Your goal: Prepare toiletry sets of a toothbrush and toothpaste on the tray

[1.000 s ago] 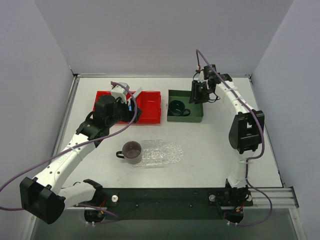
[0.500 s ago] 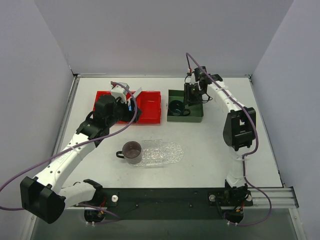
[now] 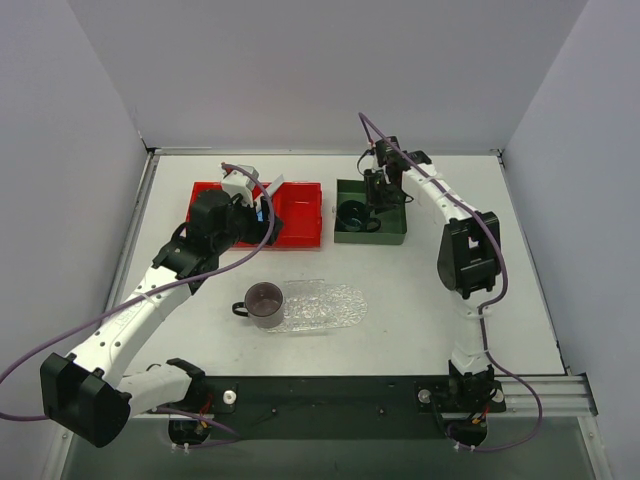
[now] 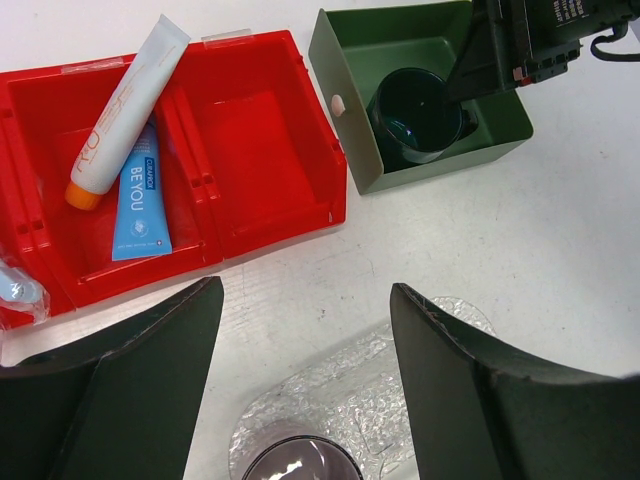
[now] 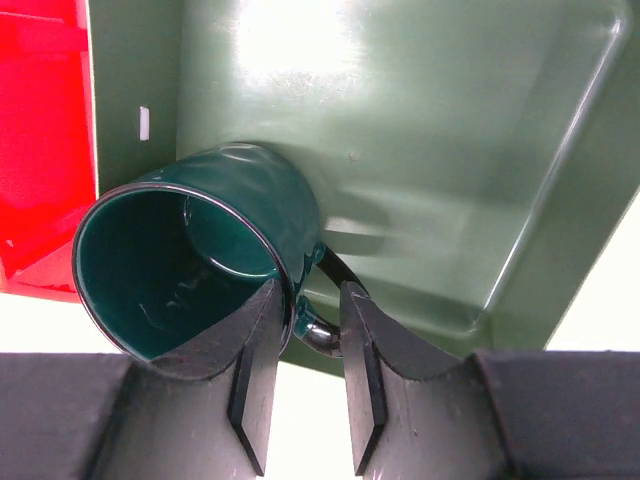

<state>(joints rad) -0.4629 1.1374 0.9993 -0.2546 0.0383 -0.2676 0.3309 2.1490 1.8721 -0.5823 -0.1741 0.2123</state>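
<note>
A light-blue tube of toothpaste lies flat in the middle compartment of the red bin (image 4: 265,150), in the upper left of the left wrist view. The white toothpaste (image 4: 125,105) lies slanted just beside it and touches its upper end. Its orange cap is low in the compartment and its flat end rests on the far rim. In the top view the left arm covers most of this, and only the white end of the tube shows there.

The tray (image 4: 400,380) lies on the tabletop (image 4: 560,230) at the bottom of the wrist view, apart from the bin. A brown cup (image 3: 264,303) stands on its left end. The left gripper (image 4: 300,295) hangs above, jaws spread wide and grasping nothing.

Only the right wrist view shows the right gripper (image 5: 310,288) closely. Its narrow jaws stand on either side of the handle of the green cup (image 5: 190,260) in the green bin (image 5: 420,130). Whether they pinch the handle I cannot tell.
</note>
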